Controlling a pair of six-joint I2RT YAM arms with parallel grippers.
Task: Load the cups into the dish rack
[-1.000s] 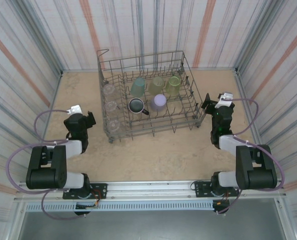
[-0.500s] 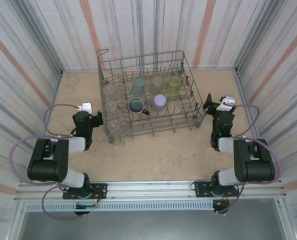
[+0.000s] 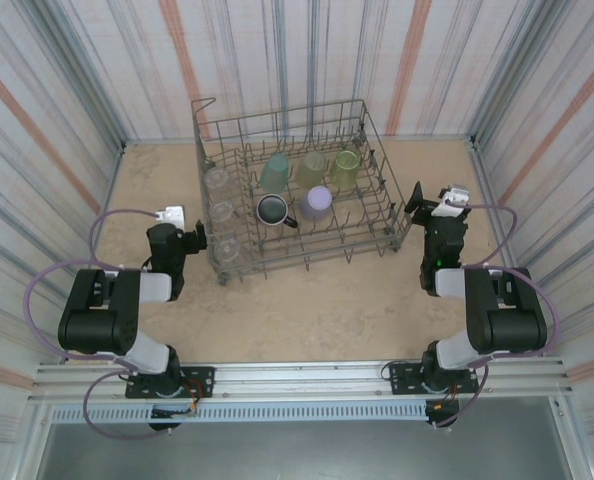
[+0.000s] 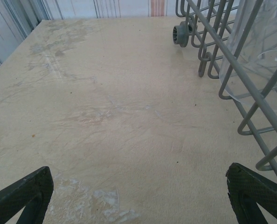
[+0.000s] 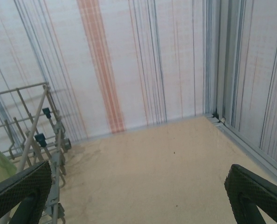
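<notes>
From above, the cups (image 3: pixel 316 204), black mug (image 3: pixel 272 210) included, all sit inside the dish rack (image 3: pixel 307 258); the left gripper (image 3: pixel 192 238) and right gripper (image 3: pixel 417 205) flank it, empty. Left wrist: jaws spread wide beside the rack, a clear tumbler (image 4: pixel 264 42) behind its wire. Right wrist: jaws wide too. Loading looks done; withdraw without snagging wire.

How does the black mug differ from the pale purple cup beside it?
The black mug is dark and opaque; the pale purple cup is light and translucent. The mug has a handle; the purple cup has none. The mug shows its open mouth from above, while the purple cup shows a closed end, so it seems upside down. Both stand side by side inside the dish rack.
</notes>
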